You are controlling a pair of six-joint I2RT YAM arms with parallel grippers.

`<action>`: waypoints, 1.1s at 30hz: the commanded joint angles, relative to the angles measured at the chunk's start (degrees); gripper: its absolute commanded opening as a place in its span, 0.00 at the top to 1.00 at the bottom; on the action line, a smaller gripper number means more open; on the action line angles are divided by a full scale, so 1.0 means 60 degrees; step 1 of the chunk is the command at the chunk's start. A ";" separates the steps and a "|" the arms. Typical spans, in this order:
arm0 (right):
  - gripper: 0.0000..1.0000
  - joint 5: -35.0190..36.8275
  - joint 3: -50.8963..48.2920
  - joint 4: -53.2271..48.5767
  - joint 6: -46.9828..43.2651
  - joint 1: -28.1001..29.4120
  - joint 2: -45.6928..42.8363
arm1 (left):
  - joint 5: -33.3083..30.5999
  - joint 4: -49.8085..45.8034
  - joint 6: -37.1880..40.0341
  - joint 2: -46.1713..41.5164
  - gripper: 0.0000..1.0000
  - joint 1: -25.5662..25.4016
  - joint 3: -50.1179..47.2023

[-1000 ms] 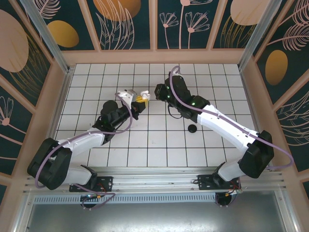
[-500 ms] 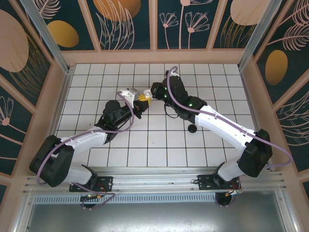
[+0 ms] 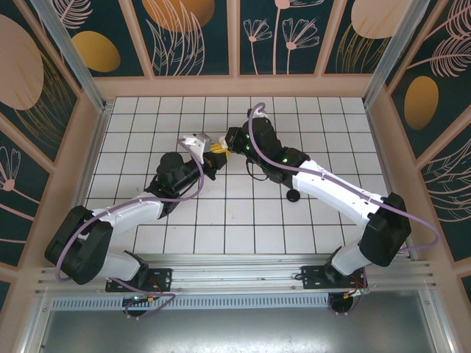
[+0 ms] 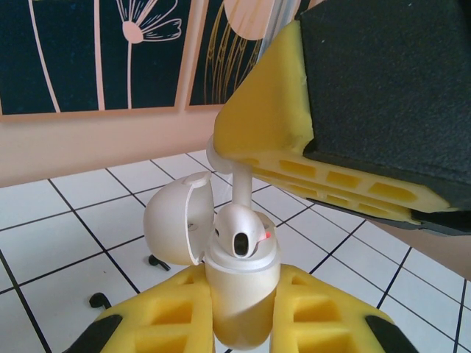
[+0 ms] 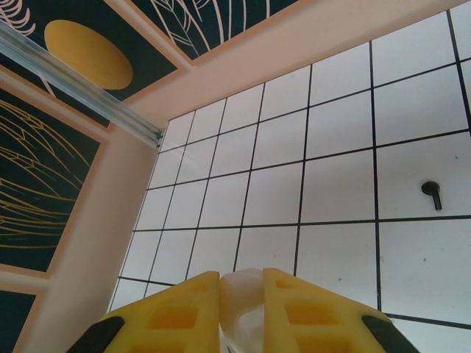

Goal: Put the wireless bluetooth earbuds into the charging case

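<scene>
Top external: left gripper (image 3: 209, 152) and right gripper (image 3: 224, 146) meet above the middle of the table (image 3: 331, 125), tips nearly touching.
Left wrist: left gripper clenched on white charging case (image 4: 237, 301), lid (image 4: 174, 220) open leftward; white earbud (image 4: 240, 234) sits head-up in its socket, stem down; two small black pieces (image 4: 154, 259) lie on the table behind.
Right wrist: right gripper grasps another earbud's top.

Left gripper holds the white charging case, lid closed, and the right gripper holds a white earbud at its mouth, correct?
No, the lid is open, hinged back beside the charging case, as the left wrist view shows. Otherwise right: left gripper holds the case, right gripper holds the white earbud at its mouth.
</scene>
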 commanded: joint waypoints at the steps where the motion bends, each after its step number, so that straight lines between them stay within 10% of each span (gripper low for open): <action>1: 0.83 0.0072 -0.0017 0.0114 0.0023 0.0092 0.0140 | 0.0061 0.0484 -0.0129 -0.0143 0.95 -0.0039 0.0258; 33: 0.83 0.0349 -0.0071 -0.0749 -0.0377 0.0165 -0.0350 | 0.0176 0.0515 0.0270 -0.0456 0.95 -0.0046 -0.0021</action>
